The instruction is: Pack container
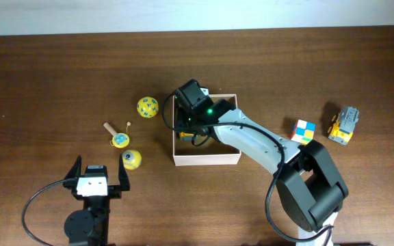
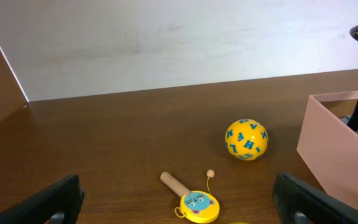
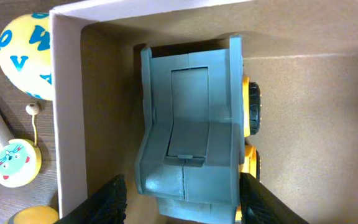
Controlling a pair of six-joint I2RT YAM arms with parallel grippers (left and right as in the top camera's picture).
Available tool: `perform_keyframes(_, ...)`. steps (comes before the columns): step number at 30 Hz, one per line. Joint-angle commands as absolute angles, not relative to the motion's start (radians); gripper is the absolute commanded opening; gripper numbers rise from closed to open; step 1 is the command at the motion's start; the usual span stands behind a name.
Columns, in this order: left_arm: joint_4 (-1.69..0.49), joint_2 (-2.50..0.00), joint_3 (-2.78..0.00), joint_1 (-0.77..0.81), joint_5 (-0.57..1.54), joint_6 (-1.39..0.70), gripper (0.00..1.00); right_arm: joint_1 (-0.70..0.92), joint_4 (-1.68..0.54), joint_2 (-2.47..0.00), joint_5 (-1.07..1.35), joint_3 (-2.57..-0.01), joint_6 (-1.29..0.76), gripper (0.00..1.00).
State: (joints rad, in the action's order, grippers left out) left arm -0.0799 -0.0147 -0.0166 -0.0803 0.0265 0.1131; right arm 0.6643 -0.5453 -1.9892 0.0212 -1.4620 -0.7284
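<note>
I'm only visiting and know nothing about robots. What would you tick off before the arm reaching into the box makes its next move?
1. Grey toy truck inside the container: ok, it lies close to one wall.
2. Right fingers clear of the truck: cannot tell, they flank it at the picture's edge.
3. Left fingers free: ok, spread wide with nothing between them.
4. Room left in the container: ok, bare tan floor beside the truck.
5. All toys packed: not ok. The letter ball, rattle drum, small yellow toy, puzzle cube and second truck lie outside.
</note>
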Motion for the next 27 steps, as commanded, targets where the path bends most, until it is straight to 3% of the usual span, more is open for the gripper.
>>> perform_keyframes(1,-0.08,-0.012,-0.009,-0.076,0.036,0.129,0.99,0.659,-0.548,-1.998,0.026,-1.478,-0.685,0.53)
perform_keyframes(18,-0.08,-0.012,-0.009,-0.076,0.036,0.129,0.99,0.612,-0.787,-1.984,-0.032,-1.619,-0.505,0.57)
perform_keyframes(27,-0.08,-0.012,-0.009,-0.076,0.036,0.129,0.99,0.6,-0.873,-1.982,-0.156,-1.621,-0.505,0.37)
